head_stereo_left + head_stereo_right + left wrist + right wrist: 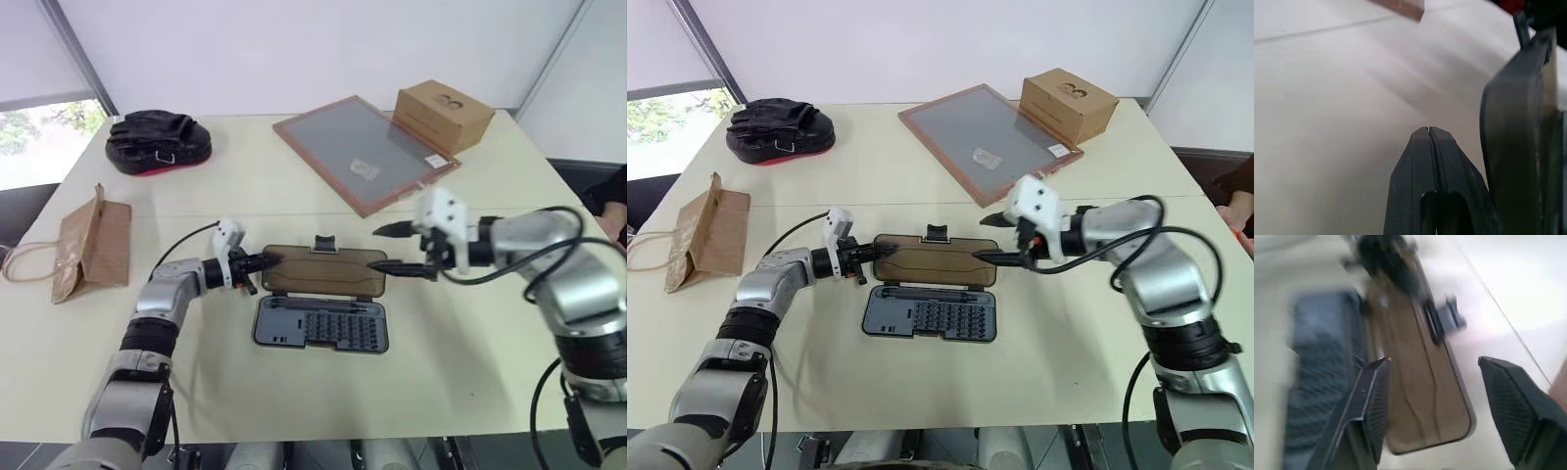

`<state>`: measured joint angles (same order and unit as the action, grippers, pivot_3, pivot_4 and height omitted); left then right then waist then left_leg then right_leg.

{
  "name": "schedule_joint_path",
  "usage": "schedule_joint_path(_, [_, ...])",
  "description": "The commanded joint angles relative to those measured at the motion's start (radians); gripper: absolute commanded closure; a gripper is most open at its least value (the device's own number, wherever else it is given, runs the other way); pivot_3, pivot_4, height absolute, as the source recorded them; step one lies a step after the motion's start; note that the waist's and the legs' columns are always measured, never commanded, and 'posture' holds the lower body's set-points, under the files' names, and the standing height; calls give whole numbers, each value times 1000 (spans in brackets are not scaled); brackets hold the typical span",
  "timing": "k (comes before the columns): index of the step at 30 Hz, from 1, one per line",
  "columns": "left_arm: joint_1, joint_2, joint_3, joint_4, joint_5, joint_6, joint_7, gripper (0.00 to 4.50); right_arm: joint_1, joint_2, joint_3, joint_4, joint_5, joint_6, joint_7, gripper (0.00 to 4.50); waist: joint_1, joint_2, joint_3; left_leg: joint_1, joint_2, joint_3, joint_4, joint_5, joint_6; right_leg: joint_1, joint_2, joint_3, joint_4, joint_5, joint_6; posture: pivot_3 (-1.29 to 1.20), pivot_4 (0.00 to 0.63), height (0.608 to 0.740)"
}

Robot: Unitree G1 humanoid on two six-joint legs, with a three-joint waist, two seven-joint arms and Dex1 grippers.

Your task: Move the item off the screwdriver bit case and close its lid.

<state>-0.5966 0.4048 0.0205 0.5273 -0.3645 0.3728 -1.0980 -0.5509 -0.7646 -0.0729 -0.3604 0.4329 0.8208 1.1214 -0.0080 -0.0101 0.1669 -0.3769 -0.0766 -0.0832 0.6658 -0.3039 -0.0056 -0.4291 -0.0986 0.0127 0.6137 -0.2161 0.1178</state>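
The screwdriver bit case lies open mid-table, its grey-blue tray (pixel 321 326) nearest me with rows of dark bits. The smoky-brown lid (pixel 323 271) is folded back behind the tray. The tan paper bag (pixel 93 245), the item, rests on the table far to the left, apart from the case. My left gripper (pixel 266 261) is shut with nothing in it, its tip at the lid's left end; the lid's edge (pixel 1518 127) stands right beside its fingers (pixel 1429 142). My right gripper (pixel 392 248) hangs open over the lid's right end, holding nothing; past its fingers (pixel 1374 396) the lid (pixel 1420 396) shows.
A red-framed grey panel (pixel 364 152) lies at the back behind the case, with a brown cardboard box (pixel 443 115) at its far right corner. A black padded object (pixel 157 140) sits at the back left. A person's hand (pixel 1239 208) shows at the right edge.
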Motion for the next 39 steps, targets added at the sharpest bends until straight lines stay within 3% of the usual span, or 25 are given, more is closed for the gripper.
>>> schedule_joint_path(1, [-20,18,29,-112,-76,76,-43,4500,-28,5,-154,-9,155,121,-54,1528,0,0,0,0,0,0,0,0,0,0,0,0,0,0,0,0,150,740])
schedule_joint_path(8, [85,140,-60,-405,-175,324,-179,4500,-40,1,-210,68,208,140,-158,1528,-10,0,0,0,0,1,0,-1,1,-1,0,1,0,0,0,0,150,740])
schedule_joint_path(17, [277,376,-198,-678,-117,296,-297,4500,-17,-34,-166,25,235,172,-216,1528,-4,3,2,0,1,2,-1,-1,1,-1,-1,3,0,0,0,0,150,740])
schedule_joint_path(23, [101,314,26,-687,-369,529,-143,4500,72,-7,-128,-147,325,254,-280,1528,16,-1,5,-1,1,1,-1,-1,2,-1,-3,1,-1,0,0,0,150,740])
schedule_joint_path(26, [22,293,70,-655,-421,575,-104,4500,99,41,-86,-224,374,291,-338,2357,14,-1,5,-2,1,0,1,-1,2,-2,0,-1,0,0,0,0,150,740])
schedule_joint_path(27, [-2,282,70,-629,-417,566,-97,4500,114,45,-61,-261,391,301,-344,2882,13,-1,5,-2,1,1,1,-1,2,-1,0,0,0,0,0,0,150,740])
schedule_joint_path(30, [-48,238,-12,-509,-304,431,-109,4500,176,41,39,-359,380,302,-370,4396,15,-1,5,-2,1,2,1,0,1,-2,0,0,-1,0,0,0,150,740])
schedule_joint_path(36, [-123,70,-214,-187,-27,79,-102,4500,272,12,238,-473,283,267,-444,4459,23,-2,6,-2,0,2,1,1,-1,-1,0,0,-1,0,0,0,150,740])
schedule_joint_path(39, [-153,-6,-266,-58,42,-4,-116,4500,278,-2,334,-514,225,265,-491,4459,21,-3,6,-4,0,2,2,1,-1,-2,0,0,-1,0,0,0,150,740])
